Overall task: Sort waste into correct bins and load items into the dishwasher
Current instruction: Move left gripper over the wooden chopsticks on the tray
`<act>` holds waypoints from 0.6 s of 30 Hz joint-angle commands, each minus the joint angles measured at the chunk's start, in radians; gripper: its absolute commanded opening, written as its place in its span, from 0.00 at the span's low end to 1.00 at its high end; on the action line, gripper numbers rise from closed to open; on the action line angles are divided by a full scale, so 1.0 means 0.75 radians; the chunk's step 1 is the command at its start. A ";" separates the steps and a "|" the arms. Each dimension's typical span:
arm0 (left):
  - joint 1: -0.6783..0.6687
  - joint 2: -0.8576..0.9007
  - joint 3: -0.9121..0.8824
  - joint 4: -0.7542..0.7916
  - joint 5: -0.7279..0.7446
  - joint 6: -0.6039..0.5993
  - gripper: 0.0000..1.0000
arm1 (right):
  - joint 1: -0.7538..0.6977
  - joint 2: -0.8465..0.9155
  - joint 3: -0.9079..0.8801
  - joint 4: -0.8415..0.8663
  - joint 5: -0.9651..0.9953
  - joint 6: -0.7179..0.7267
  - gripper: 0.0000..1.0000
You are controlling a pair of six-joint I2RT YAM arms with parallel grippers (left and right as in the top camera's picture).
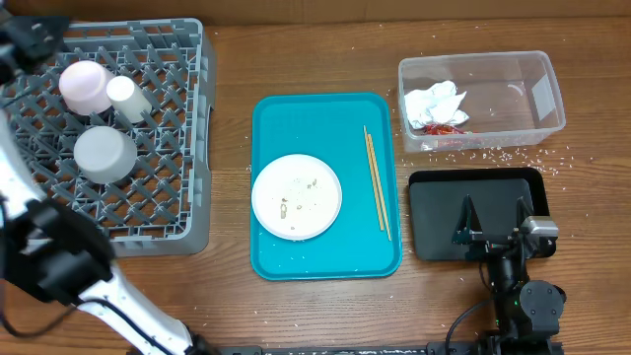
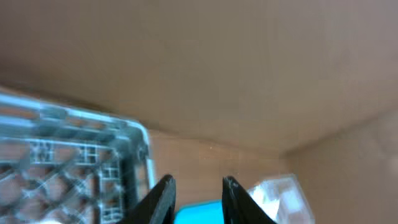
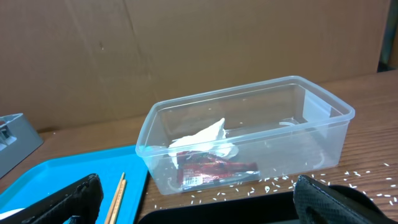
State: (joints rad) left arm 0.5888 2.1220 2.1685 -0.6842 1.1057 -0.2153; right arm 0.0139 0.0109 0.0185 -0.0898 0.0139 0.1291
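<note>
The grey dishwasher rack (image 1: 187,118) at the far left holds a pinkish-white bowl (image 1: 84,84), a small white cup (image 1: 126,99) and a grey bowl (image 1: 104,153). A white plate (image 1: 296,195) with crumbs and the wooden chopsticks (image 1: 376,177) lie on a teal tray (image 1: 325,251). The clear tub (image 1: 480,99) holds a crumpled napkin (image 1: 434,102) and a red wrapper (image 1: 444,126). My left gripper (image 1: 44,35) hovers over the rack's far left corner, its jaws a little apart and empty (image 2: 198,186). My right gripper (image 1: 493,212) stands wide open above the black tray (image 1: 434,197).
Rice grains (image 1: 493,155) are scattered on the wooden table between the tub and the black tray, also seen from the right wrist (image 3: 273,180). A cardboard wall (image 3: 186,50) stands behind the table. The left arm runs up the table's left edge.
</note>
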 commanded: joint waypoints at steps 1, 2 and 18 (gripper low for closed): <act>-0.200 -0.223 0.010 -0.246 -0.550 0.498 0.29 | 0.005 -0.010 -0.014 0.008 -0.002 -0.009 1.00; -0.273 -0.265 0.010 -0.324 -0.722 0.548 0.33 | 0.005 -0.010 -0.014 0.008 -0.002 -0.009 1.00; -1.231 -0.157 0.009 -0.948 -1.030 0.527 1.00 | 0.005 -0.010 -0.014 0.008 -0.002 -0.009 1.00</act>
State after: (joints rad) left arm -0.2447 1.9388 2.1773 -1.3811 0.3370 0.1829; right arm 0.0139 0.0109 0.0185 -0.0902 0.0143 0.1299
